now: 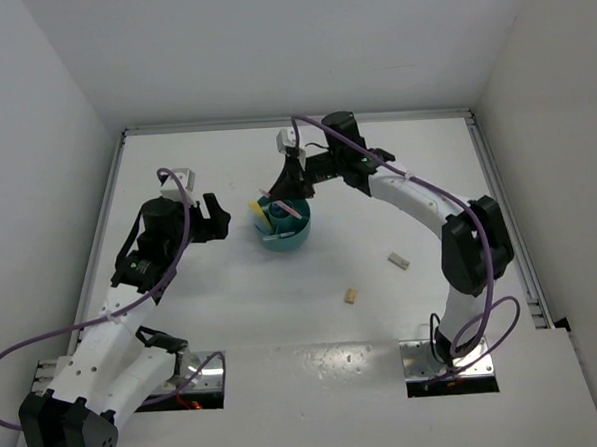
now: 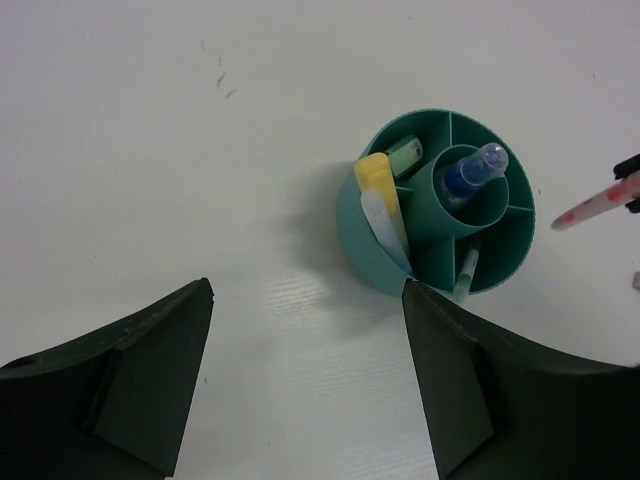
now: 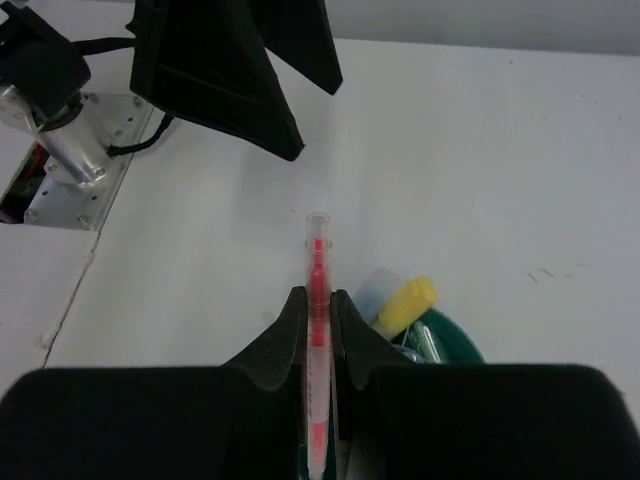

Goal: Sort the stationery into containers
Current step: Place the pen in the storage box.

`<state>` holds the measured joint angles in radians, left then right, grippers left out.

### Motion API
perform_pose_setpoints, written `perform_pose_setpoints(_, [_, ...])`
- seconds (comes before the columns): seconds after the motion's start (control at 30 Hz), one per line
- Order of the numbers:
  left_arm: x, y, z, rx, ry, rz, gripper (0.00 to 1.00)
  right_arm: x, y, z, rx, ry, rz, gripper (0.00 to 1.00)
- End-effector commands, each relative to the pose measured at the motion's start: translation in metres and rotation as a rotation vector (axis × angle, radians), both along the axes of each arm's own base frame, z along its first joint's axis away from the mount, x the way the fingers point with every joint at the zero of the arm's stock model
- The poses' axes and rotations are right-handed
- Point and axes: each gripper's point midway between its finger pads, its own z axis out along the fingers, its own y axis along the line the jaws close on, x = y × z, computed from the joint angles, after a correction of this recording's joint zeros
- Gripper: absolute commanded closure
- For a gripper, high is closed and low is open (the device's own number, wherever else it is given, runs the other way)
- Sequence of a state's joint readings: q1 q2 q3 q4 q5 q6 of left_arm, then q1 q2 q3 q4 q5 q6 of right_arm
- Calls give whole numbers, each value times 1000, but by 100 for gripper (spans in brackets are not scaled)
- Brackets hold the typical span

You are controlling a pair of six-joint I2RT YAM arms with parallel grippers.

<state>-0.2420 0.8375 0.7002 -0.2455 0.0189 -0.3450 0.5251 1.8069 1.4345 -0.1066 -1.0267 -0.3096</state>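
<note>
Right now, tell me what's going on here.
The right gripper is shut on a pink pen, holding it just above the teal organiser. The left gripper is open and empty, off to the organiser's side. The organiser already holds a yellow stick in an outer compartment and a blue-capped tube in its central well. Two small tan blocks lie loose on the table.

The organiser (image 2: 365, 245) is matt teal plastic, its wall smooth. The pink pen (image 3: 318, 262) has a clear, glossy plastic barrel. The white surface (image 2: 150, 150) is smooth, faintly shiny. The right end effector (image 3: 318, 300) is matt black.
</note>
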Motion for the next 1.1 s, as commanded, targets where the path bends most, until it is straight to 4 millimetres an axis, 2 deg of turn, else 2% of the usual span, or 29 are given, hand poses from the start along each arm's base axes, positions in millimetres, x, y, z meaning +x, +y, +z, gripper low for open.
perform_pose_setpoints(0.0, [4, 2, 16, -14, -53, 7, 18, -4, 15, 5, 80, -107, 108, 100])
perform_pose_setpoints(0.03, [4, 2, 16, -14, -53, 7, 18, -10, 18, -4, 80, -99, 135, 100])
perform_pose_setpoints(0.1, [3, 2, 18, -16, -62, 7, 18, -7, 19, -9, 80, -136, 144, 100])
perform_pose_setpoints(0.13, [3, 2, 18, -16, -62, 7, 18, -10, 21, -19, 58, -120, 150, 100])
perform_pose_setpoints(0.4, [2, 0, 18, -20, -61, -2, 18, -19, 17, -61, 32, -200, 260, 100])
perform_pose_setpoints(0.47, [2, 0, 18, -20, -61, -2, 18, -27, 16, -64, 49, -213, 310, 100])
perform_pose_setpoints(0.5, [2, 0, 18, -20, -61, -2, 18, -24, 17, -65, 67, -299, 345, 100])
perform_pose_setpoints(0.57, [2, 0, 18, -20, -61, -2, 18, -32, 11, -77, 28, -261, 360, 99])
perform_pose_setpoints(0.63, [2, 0, 18, -20, -61, -2, 18, -32, 11, -77, 29, -277, 367, 94])
perform_pose_setpoints(0.67, [2, 0, 18, -20, -61, -2, 18, -33, 8, -82, 8, -269, 365, 80])
perform_pose_setpoints(0.73, [2, -1, 18, -23, -60, -11, 18, -31, 6, -86, -10, -296, 367, 72])
perform_pose_setpoints(0.83, [2, -1, 18, -23, -60, -11, 18, -30, 3, -90, -42, -315, 357, 54])
perform_pose_setpoints(0.87, [2, -1, 18, -23, -60, -11, 18, -31, 1, -81, -38, -326, 356, 48])
perform_pose_setpoints(0.9, [2, -1, 18, -23, -60, -11, 18, -33, 1, -78, -38, -326, 356, 48])
perform_pose_setpoints(0.93, [2, -1, 18, -23, -60, -11, 18, -29, -2, -69, -33, -340, 346, 48])
perform_pose_setpoints(1.0, [1, -3, 18, -26, -59, -19, 18, -30, -3, -51, -27, -356, 344, 63])
perform_pose_setpoints(1.03, [0, -5, 23, -34, -76, -31, 18, -29, -4, -36, -30, -376, 325, 74])
perform_pose_setpoints(1.07, [0, -6, 23, -37, -76, -41, 25, -23, -2, -20, -33, -340, 260, 100])
